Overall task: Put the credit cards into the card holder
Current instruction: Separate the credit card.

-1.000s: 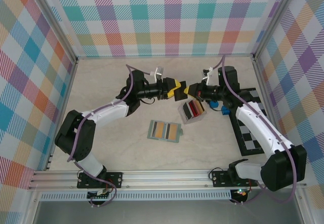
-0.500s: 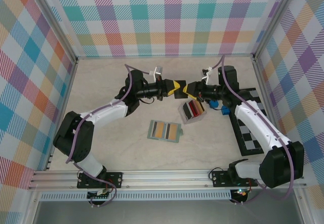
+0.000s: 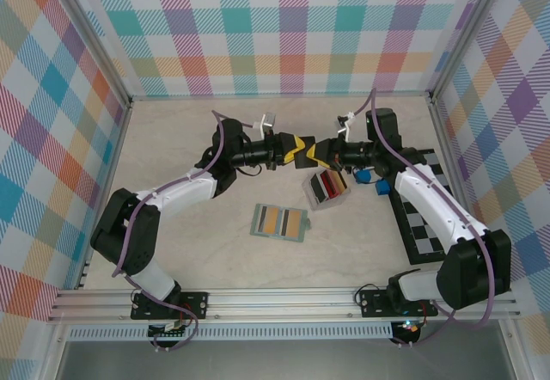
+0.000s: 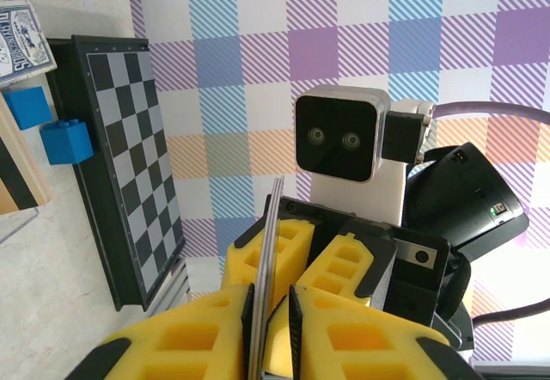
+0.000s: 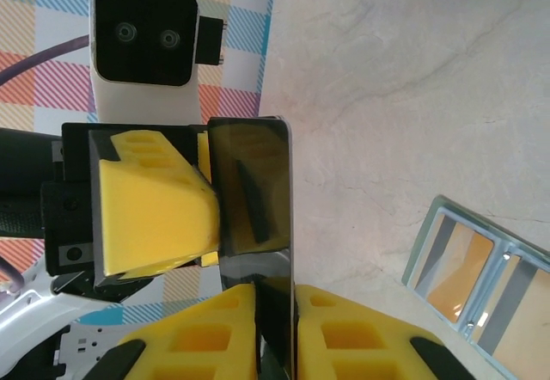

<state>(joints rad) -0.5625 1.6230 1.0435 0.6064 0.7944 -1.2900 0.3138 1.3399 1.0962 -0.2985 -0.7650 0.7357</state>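
Much as a second ago, the right gripper (image 3: 324,150) meets the left gripper (image 3: 301,150) tip to tip over the far middle of the table (image 3: 172,148). Between them one dark card (image 5: 271,182), held on edge in the air, its left part loosely between the fingers of the left gripper and its right part between those of the right. Lying open on the table nearer than that, the card holder (image 3: 279,222) with orange panels showing, and just to its far right a stack of cards (image 3: 327,187) in red, orange and dark.
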